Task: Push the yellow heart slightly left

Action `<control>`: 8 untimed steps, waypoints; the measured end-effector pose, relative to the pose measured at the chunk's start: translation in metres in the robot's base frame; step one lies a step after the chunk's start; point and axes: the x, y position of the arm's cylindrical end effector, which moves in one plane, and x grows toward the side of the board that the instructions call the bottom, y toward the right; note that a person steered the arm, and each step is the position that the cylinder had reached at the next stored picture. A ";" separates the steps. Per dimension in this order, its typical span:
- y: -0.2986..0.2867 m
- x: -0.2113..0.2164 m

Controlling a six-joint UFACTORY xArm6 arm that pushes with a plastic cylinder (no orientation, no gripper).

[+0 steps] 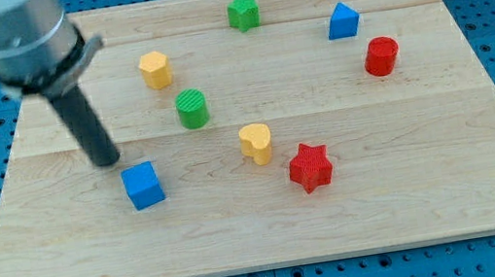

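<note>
Nearest the camera, the blue cube (143, 184) sits just right of my tip (108, 161), which has no jaws and holds nothing; the yellow heart (255, 143), mid-board beside the red star (310, 166), needs a short leftward nudge from its right flank.

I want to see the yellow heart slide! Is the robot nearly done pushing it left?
Nothing looks done yet. My tip sits at the view's left beside the blue cube block, far from the yellow heart-shaped block and touching neither. Still left: get round to the heart's right side, near the red star block, then nudge it left.
</note>
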 end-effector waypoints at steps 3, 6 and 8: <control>-0.010 -0.110; 0.088 -0.084; 0.184 -0.043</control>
